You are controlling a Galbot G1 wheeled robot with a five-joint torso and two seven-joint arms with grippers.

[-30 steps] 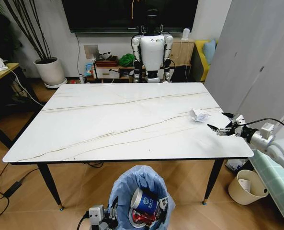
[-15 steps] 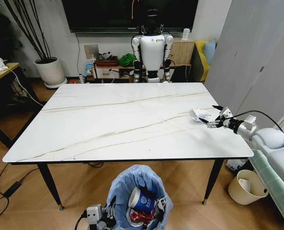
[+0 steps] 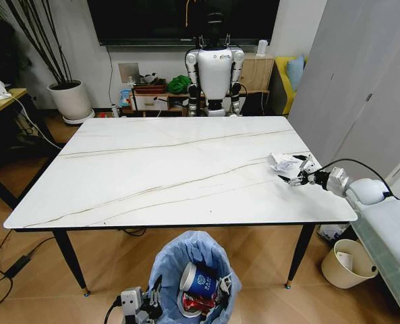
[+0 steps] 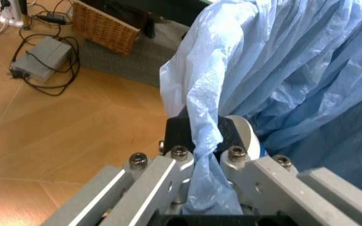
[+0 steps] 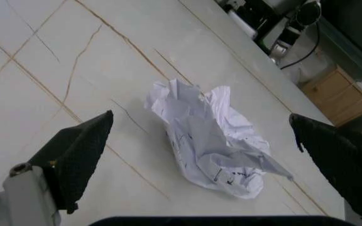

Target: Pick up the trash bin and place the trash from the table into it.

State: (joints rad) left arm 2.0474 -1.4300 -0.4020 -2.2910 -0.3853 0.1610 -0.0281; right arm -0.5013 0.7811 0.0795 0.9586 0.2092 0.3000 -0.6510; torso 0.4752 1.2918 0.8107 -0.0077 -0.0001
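white right arm (image 3: 382,209), black cable (image 3: 351,162), grey left gripper (image 4: 197,155)

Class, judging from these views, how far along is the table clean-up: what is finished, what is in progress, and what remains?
Done: the trash bin already holds a blue-and-white paper cup and red can, with the left gripper shut on its bag rim. In hand: the right gripper, open, flanks the crumpled white paper on the table. Left: grasping and binning that paper.

white humanoid robot (image 3: 214,71) beyond, potted plant (image 3: 69,98), cream bin (image 3: 348,263)
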